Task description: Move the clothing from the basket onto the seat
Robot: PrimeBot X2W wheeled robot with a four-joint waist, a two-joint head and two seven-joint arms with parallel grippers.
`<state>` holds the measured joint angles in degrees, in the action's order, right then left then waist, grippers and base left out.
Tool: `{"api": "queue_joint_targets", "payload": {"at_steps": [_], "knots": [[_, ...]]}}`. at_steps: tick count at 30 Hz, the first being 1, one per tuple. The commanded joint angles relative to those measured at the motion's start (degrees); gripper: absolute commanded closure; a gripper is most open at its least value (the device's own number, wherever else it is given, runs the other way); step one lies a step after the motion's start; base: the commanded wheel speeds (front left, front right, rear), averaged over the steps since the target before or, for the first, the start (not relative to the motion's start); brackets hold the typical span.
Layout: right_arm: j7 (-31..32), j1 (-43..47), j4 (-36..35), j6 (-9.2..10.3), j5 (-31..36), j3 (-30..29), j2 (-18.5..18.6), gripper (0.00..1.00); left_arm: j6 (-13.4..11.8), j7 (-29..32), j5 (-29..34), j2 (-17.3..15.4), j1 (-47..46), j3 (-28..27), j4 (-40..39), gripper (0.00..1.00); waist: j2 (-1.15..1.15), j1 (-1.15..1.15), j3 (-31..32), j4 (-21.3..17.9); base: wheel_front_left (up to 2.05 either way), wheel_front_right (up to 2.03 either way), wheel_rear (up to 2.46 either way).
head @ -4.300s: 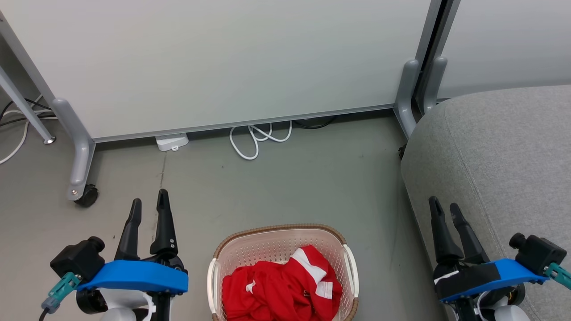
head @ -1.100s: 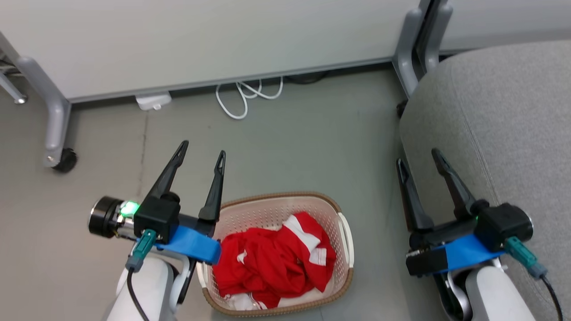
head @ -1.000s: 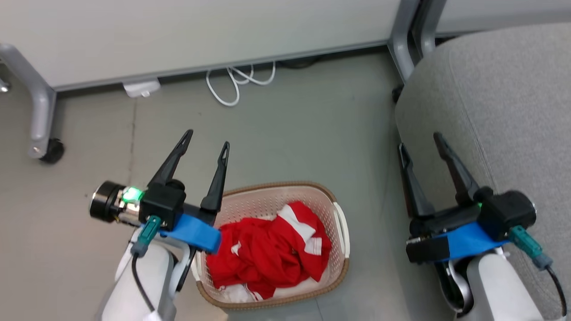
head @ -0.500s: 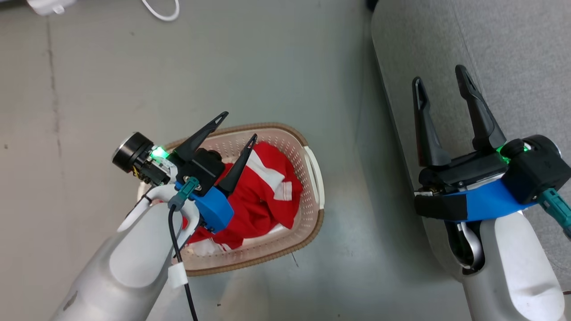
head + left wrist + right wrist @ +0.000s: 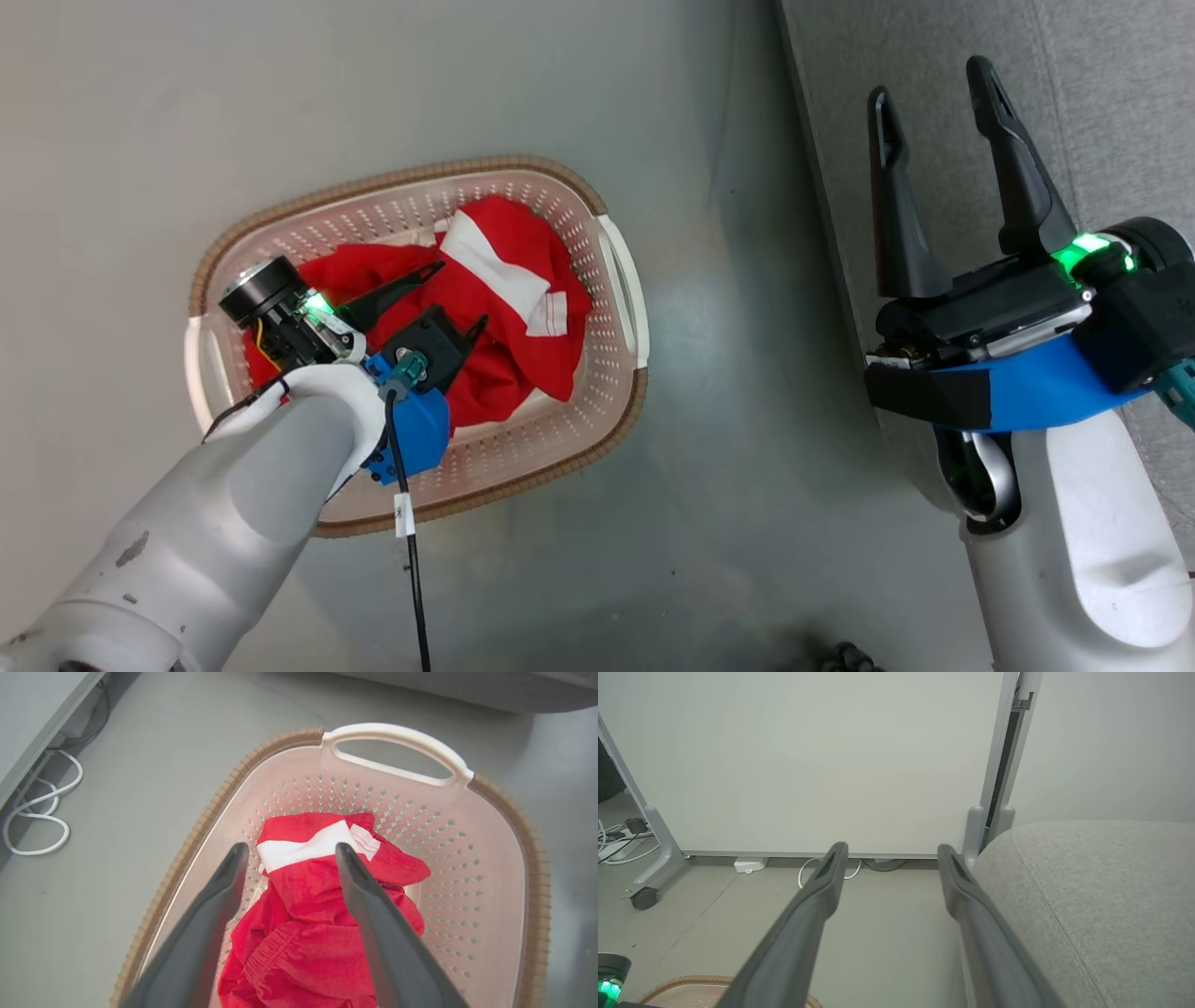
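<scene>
since a second ago the left gripper [image 5: 461, 293] has come down lower over the basket [image 5: 569, 411], and the head camera has tipped down. its fingers stand wide apart, straddling a fold of the red clothing [image 5: 303, 896], which lies heaped in the basket — nothing gripped yet. the right gripper [image 5: 932, 79] hangs spread and empty by the grey seat [image 5: 1102, 93]. step in hand: reaching for the pick. next, i judge, sink further into the cloth, then close on a thick bunch — thin folds may slip.
</scene>
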<state>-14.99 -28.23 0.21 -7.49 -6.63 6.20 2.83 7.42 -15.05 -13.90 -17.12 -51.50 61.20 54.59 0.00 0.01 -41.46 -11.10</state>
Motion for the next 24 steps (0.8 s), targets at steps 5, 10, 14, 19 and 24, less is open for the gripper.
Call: {"api": "queue_joint_targets", "payload": {"at_steps": [5,10,14,19,24], "knots": [[-0.31,-2.26,-1.16,0.0,-0.17,0.67,0.11,0.0,0.08,1.45,-4.77,-0.46,-4.97,8.16,4.56,0.0,0.0,-0.01,-4.89,-1.52,0.0,0.0,0.0],[-0.3,-2.94,-2.01,0.0,-0.13,1.05,0.11,0.0,0.08,7.1,-9.04,-1.32,-7.9,11.49,6.33,0.0,0.0,-0.01,-7.63,-2.25,0.0,0.0,0.0],[-0.3,-3.27,-2.5,0.0,-0.15,1.22,0.09,0.0,0.08,12.8,-9.6,-2.89,-9.69,12.2,6.88,0.0,0.0,-0.01,-9.61,-2.56,0.0,0.0,0.0],[-0.3,-3.4,-2.89,0.0,-0.65,1.49,0.1,0.0,0.08,19.06,-9.81,-4.02,-10.96,12.28,5.85,0.0,0.0,-0.01,-11.35,-2.95,0.0,0.0,0.0],[-0.31,-3.62,-3.25,0.0,-1.06,1.59,0.1,0.0,0.08,27.17,-13.58,-5.47,-11.48,12.27,3.12,0.0,0.0,-0.01,-12.63,-3.26,0.0,0.0,0.0]]}}
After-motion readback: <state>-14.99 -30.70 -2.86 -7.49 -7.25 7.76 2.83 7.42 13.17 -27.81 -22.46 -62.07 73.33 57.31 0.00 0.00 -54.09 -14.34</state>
